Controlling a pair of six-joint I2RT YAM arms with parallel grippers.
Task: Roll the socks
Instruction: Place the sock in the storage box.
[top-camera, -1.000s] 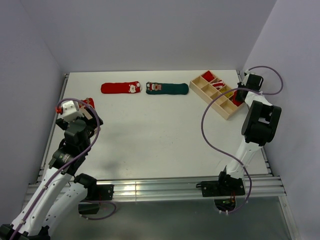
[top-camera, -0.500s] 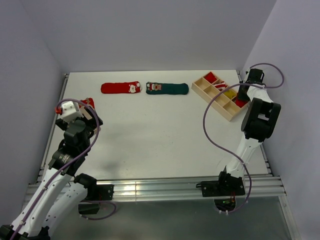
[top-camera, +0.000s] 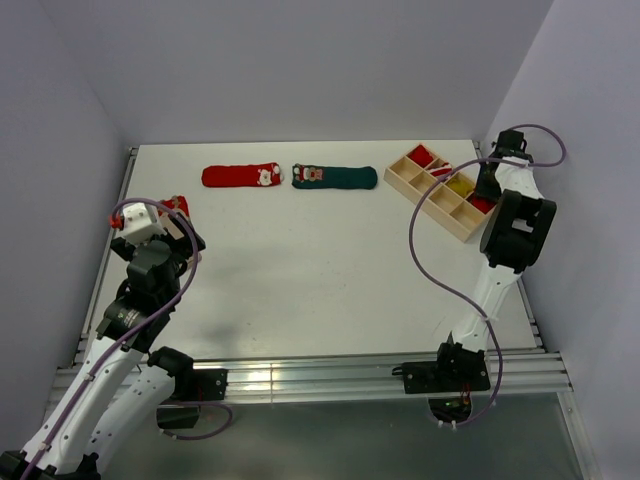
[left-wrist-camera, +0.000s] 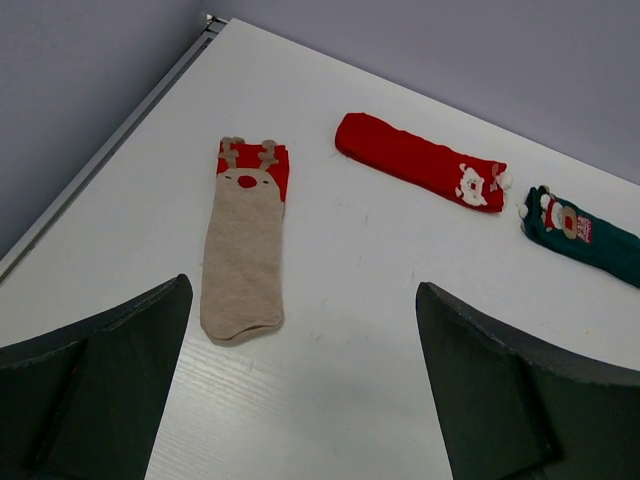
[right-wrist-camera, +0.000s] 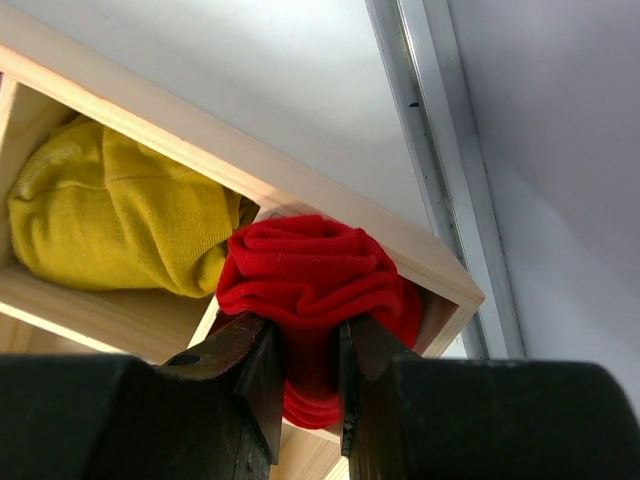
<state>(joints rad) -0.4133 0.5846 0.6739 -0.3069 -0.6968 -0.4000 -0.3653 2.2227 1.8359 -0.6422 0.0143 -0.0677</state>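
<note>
Fabric here is soft, light, limp. Right gripper (right-wrist-camera: 310, 372) clenches a red roll (right-wrist-camera: 310, 265) at the right end of the tray (right-wrist-camera: 140, 115). Left gripper (left-wrist-camera: 300, 390) gapes above the beige sock (left-wrist-camera: 243, 250) at left; pinch its toe end to start rolling. Red sock (left-wrist-camera: 415, 160) and green sock (left-wrist-camera: 590, 245) lie flat, far.

White table (top-camera: 320, 270), matte, with a metal edge strip (left-wrist-camera: 110, 150) down its left side. Pale lilac walls (top-camera: 300, 70) on three sides. Aluminium rail (top-camera: 330, 378) runs across the near edge. Wooden divider box (top-camera: 405, 191) sits at the far right corner, skewed to the table edges, close to the right-hand strip. One compartment holds a yellow knit bundle (right-wrist-camera: 110, 210), lying against the divider wall. Far corner compartment has a red fabric piece (top-camera: 418, 153), probably more knitwear; too small to tell.
</note>
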